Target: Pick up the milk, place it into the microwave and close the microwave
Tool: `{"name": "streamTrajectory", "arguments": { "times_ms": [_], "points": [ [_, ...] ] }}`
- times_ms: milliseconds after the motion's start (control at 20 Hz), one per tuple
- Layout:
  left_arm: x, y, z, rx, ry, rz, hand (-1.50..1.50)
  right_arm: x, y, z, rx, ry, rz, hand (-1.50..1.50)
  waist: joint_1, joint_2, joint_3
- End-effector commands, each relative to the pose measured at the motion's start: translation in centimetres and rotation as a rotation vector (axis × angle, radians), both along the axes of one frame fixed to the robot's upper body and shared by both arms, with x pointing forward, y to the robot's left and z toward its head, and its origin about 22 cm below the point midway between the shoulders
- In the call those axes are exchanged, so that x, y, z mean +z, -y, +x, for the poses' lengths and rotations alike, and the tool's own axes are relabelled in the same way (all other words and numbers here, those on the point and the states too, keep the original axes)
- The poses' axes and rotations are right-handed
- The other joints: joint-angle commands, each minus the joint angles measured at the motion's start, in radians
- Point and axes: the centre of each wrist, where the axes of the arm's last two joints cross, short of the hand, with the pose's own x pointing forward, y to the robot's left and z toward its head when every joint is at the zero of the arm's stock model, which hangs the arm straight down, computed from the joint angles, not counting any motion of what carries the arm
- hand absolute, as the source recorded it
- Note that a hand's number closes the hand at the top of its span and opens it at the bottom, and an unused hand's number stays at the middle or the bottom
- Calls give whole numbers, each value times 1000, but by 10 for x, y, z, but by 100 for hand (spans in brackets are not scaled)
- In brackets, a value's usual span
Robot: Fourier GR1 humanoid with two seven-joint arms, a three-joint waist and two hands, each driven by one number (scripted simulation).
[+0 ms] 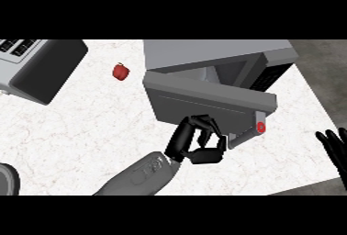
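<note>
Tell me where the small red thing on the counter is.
In the head view the small red thing lies on the counter at upper left, between the grey appliance and the microwave.

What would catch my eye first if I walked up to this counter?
Probably the grey microwave at top centre, its door swung partway, with the robot's black left hand curled against the door's lower edge. Next, a small red fruit alone on the white counter to its left.
</note>
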Motion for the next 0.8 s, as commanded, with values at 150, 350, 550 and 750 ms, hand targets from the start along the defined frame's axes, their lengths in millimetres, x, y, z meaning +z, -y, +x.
{"name": "streamTrajectory", "arguments": {
  "times_ms": [150, 350, 550, 750],
  "points": [
    [30, 12, 22, 153, 1, -51, -150, 19, 11, 7, 0, 38, -16, -150, -43, 6, 3],
    [38, 12, 37, 199, -8, -29, -150, 41, 18, 19, -8, 103, -78, -150, -58, 22, 3],
    [46, 10, 50, 296, -57, -64, -150, 89, 36, 21, -127, 266, -331, 150, -78, 22, 0],
    [57, 13, 50, 316, -45, -132, -150, 102, 40, 26, -184, 307, -374, 150, -77, 30, 1]
  ]
}}
